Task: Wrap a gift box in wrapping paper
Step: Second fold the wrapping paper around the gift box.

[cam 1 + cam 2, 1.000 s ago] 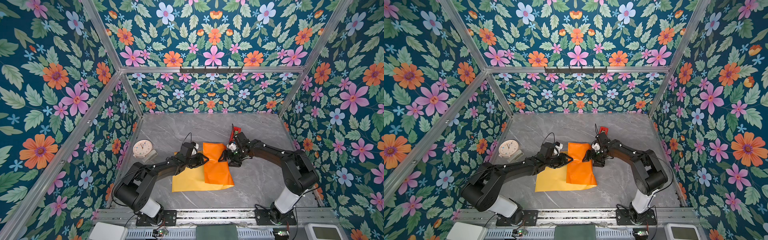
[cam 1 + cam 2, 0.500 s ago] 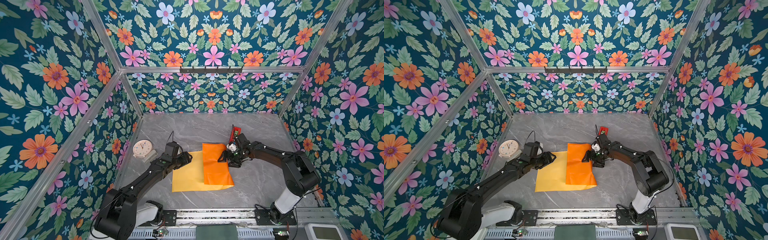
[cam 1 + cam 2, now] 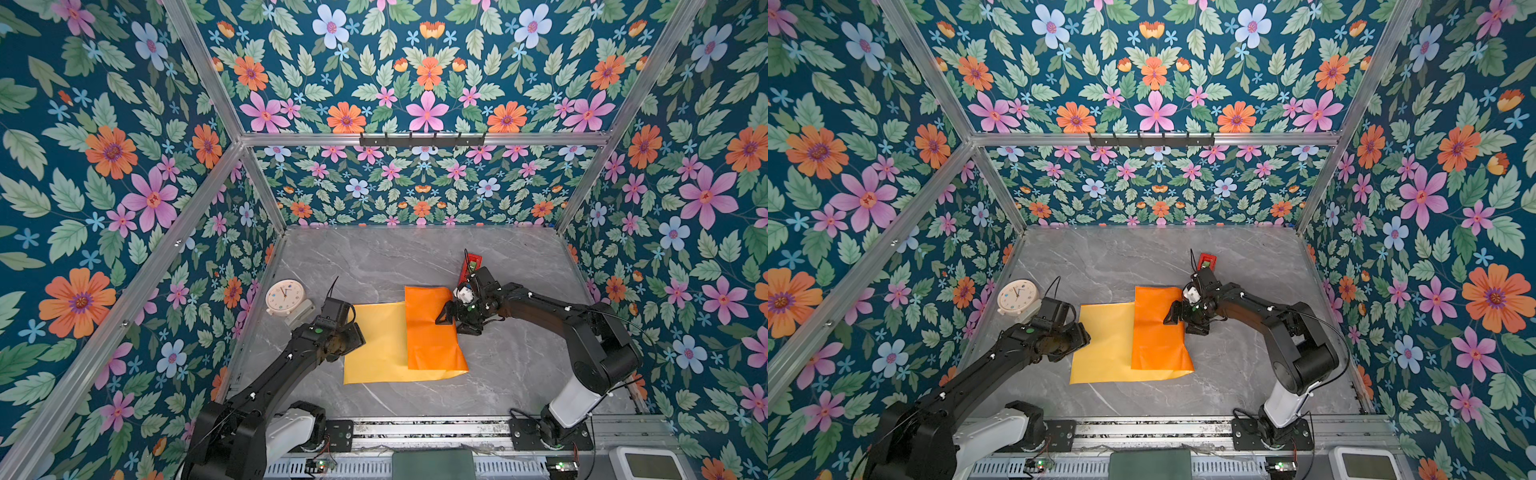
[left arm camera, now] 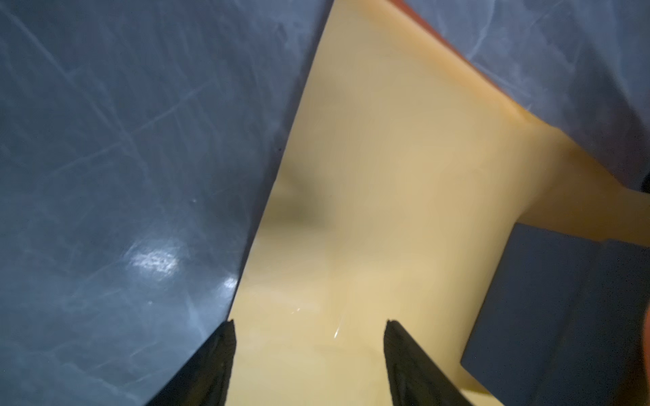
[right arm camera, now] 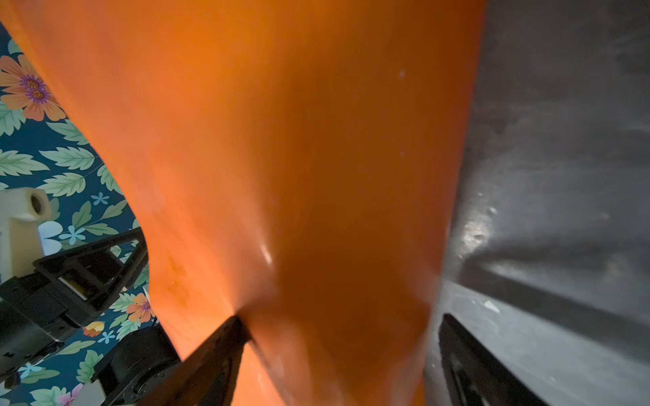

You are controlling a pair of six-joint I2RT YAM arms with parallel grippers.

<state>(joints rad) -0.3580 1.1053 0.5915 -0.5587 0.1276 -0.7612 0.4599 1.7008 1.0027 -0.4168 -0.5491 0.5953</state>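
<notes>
The wrapping paper point(image 3: 376, 345) lies flat on the table, matte yellow side up, in both top views. Its glossy orange flap point(image 3: 428, 328) is folded over from the right and hides the gift box there. The navy gift box point(image 4: 562, 316) shows only in the left wrist view, resting on the yellow sheet point(image 4: 369, 211). My left gripper point(image 3: 356, 333) point(image 4: 309, 323) hovers open over the sheet's left edge, holding nothing. My right gripper point(image 3: 454, 325) point(image 5: 341, 318) stands open at the flap's right edge, straddling the orange paper point(image 5: 299, 158). One fingertip point(image 5: 232, 330) dents the paper.
A round cream clock point(image 3: 284, 297) on a pale stand sits at the left wall, just behind my left arm. A narrow red tape dispenser point(image 3: 471, 266) lies right behind my right wrist. Floral walls enclose the grey marble table point(image 3: 519, 365) on three sides.
My left gripper has pulled back leftward from the orange flap to the sheet's left edge, and its jaws have opened. The flap has stayed folded over. My right gripper has hardly moved.
</notes>
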